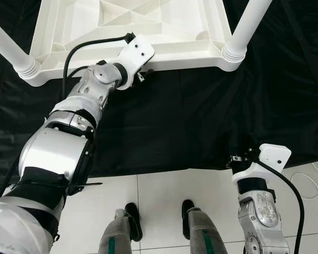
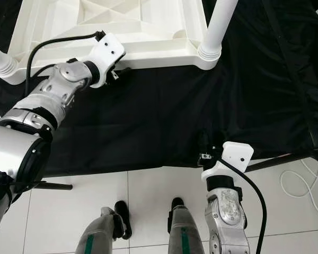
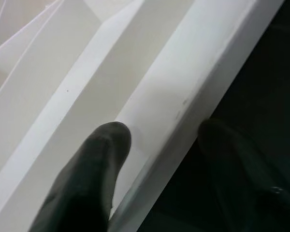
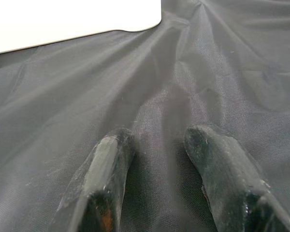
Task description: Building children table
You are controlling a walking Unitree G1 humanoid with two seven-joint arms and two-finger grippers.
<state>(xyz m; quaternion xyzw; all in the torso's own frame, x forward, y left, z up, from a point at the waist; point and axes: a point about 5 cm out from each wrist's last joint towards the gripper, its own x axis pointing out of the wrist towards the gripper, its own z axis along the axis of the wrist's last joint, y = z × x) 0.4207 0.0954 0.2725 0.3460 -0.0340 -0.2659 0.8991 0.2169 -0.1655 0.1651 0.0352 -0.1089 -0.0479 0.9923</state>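
Note:
A white plastic children's table [image 1: 191,55] lies upside down on a black cloth [image 1: 191,116]. White legs stand up from its near corners, one at the left [image 1: 5,47] and one at the right [image 1: 249,26]. My left gripper [image 1: 140,74] is at the table's near rim. In the left wrist view its fingers straddle that rim [image 3: 183,96], one fingertip [image 3: 108,145] against the inner wall and the other outside over the cloth, still open around it. My right gripper [image 1: 238,156] hangs low at the cloth's near edge, open over bare cloth [image 4: 154,137].
White floor tiles [image 1: 164,196] begin at the cloth's near edge, where my feet [image 1: 132,219] stand. A white cable [image 1: 312,185] loops on the tiles at the right. Thin dark rods [image 2: 286,159] stick out from under the cloth on both sides.

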